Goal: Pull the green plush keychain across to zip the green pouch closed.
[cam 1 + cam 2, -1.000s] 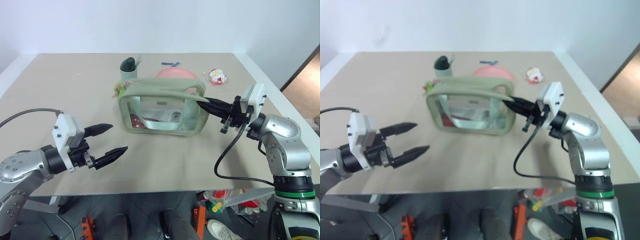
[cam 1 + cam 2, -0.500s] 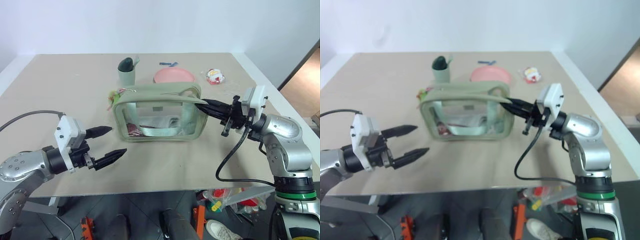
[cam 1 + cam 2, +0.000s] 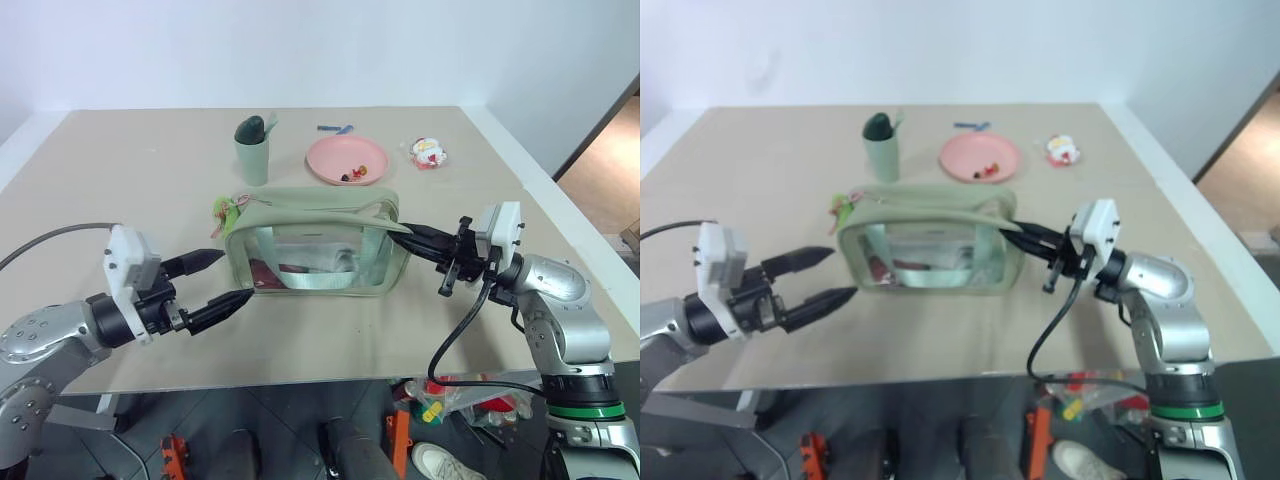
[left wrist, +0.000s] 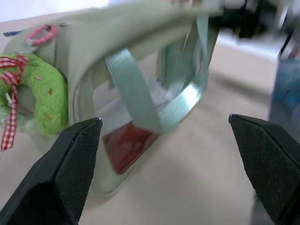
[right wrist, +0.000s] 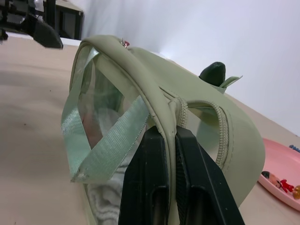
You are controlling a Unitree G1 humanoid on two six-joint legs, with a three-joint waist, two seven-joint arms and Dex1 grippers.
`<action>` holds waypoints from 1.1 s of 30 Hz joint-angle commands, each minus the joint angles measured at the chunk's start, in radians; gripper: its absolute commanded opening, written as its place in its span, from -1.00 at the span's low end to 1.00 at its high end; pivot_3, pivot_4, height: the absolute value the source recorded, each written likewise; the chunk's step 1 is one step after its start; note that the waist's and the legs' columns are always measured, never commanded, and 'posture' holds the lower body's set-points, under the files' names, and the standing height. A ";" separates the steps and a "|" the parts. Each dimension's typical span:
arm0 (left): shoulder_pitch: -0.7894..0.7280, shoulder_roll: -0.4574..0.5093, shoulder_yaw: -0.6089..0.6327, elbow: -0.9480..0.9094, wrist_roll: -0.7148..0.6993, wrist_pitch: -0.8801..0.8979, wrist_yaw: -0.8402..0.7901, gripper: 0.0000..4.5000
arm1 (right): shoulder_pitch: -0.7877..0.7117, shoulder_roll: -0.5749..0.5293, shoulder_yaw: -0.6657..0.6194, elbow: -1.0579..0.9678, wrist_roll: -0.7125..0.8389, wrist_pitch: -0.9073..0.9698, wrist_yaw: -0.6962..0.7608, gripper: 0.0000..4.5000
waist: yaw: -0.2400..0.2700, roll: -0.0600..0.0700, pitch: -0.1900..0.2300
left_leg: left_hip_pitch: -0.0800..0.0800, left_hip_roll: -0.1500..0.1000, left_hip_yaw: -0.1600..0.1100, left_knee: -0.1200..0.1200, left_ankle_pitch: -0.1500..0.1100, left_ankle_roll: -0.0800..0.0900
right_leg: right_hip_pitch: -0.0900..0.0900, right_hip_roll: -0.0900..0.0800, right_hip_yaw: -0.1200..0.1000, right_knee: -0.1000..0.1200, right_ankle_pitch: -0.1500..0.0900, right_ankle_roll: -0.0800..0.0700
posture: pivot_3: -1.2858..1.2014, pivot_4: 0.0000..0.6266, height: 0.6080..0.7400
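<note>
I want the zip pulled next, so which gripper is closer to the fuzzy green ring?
Left. The left gripper hangs open just short of the fuzzy green ring, while the right gripper is shut on the pouch at its far end.

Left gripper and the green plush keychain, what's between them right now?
Bare tabletop, plus the near corner of the green pouch. In the left eye view the open left gripper sits just short of the green plush keychain.

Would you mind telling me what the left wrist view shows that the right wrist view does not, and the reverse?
Left wrist view: the green plush keychain with its pink loop and checked ribbon, outside the open left gripper's fingers. Right wrist view: the right gripper shut on the green pouch's edge, the cup and the pink plate behind. Both share the green pouch and its strap handle.
</note>
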 commanded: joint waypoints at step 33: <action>-0.394 -0.338 -0.068 0.626 0.029 -0.014 0.230 0.89 | 0.043 0.000 0.025 -0.136 -0.008 0.049 -0.064 -1.00 | -0.002 -0.001 -0.001 | 0.008 0.000 0.001 -0.002 0.000 0.000 | 0.005 0.005 0.005 0.000 0.002 -0.001 | 0.03 -0.52 1.00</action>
